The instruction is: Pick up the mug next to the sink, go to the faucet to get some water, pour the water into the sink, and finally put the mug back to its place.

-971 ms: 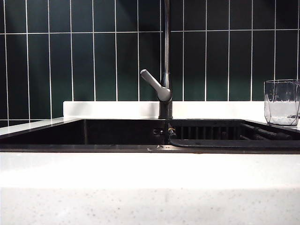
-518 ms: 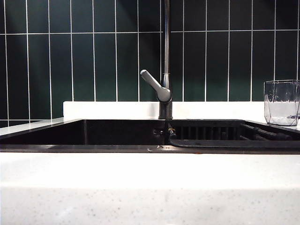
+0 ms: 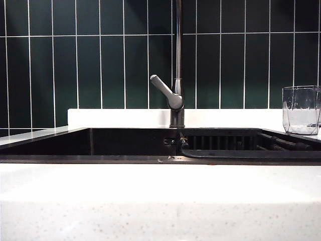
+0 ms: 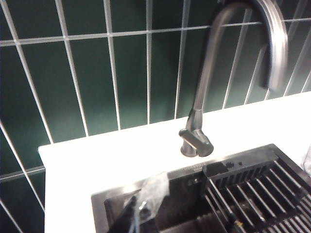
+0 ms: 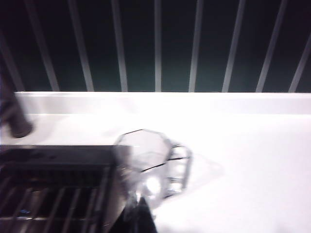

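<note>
The mug (image 5: 153, 165) stands upright on the countertop (image 3: 160, 186) beside the sink (image 3: 125, 143). Both grippers (left (image 4: 133, 213), right (image 5: 138, 216)) are closed, apparently empty. The right should reopen before descending squarely.

Open counter surrounds the mug (image 3: 301, 109) except on the sink side — only the faucet (image 3: 176, 95) stands mid-sink (image 3: 125, 143).

One mug (image 3: 301, 109), one faucet (image 3: 176, 75), one sink (image 3: 125, 143)
</note>
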